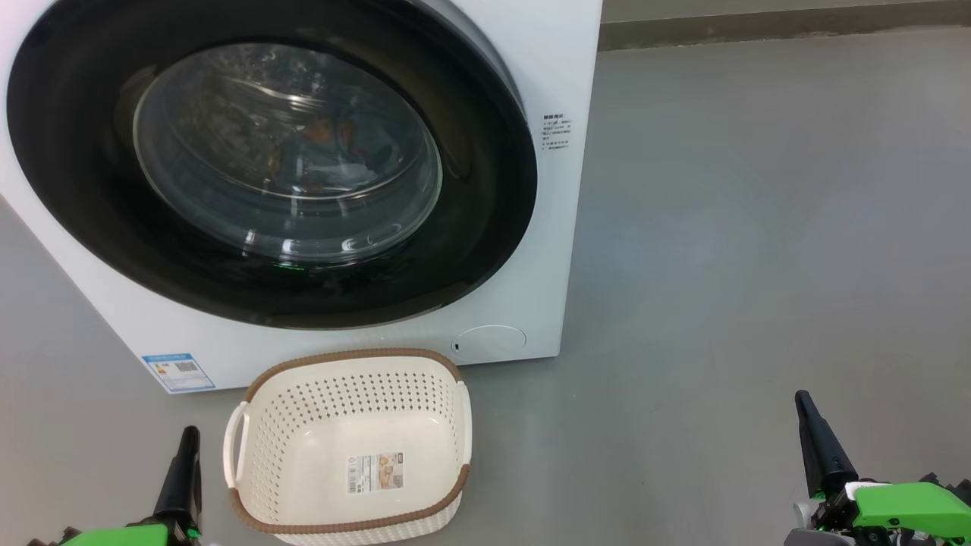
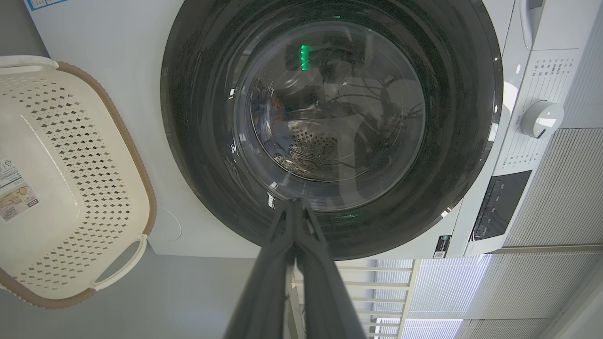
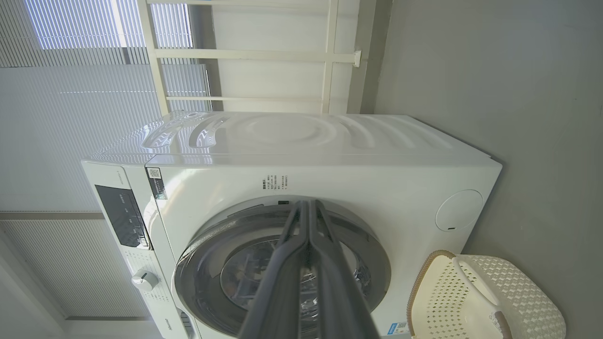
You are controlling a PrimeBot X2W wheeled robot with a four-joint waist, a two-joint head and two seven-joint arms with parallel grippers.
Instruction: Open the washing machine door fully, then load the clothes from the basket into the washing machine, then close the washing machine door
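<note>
Washing machine door (image 1: 485,227) is sitting closed against the washing machine (image 1: 565,273) front. Clothes (image 1: 334,152) are lying inside the washing machine, showing blue and orange through the glass. Basket (image 1: 349,402) is sitting on the floor just in front of the washing machine, below the door. Left gripper (image 1: 188,436) and right gripper (image 1: 802,402) are hovering out in front of the washing machine, fingers pressed together, gripping nothing.

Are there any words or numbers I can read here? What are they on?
Nothing reads clearly enough to quote.
Too small: the blue energy label, low on the washing machine.
Blurred: the black print beside the washing machine door.
Too small: the sticker in the basket.
Too small: the marks around the dial.
</note>
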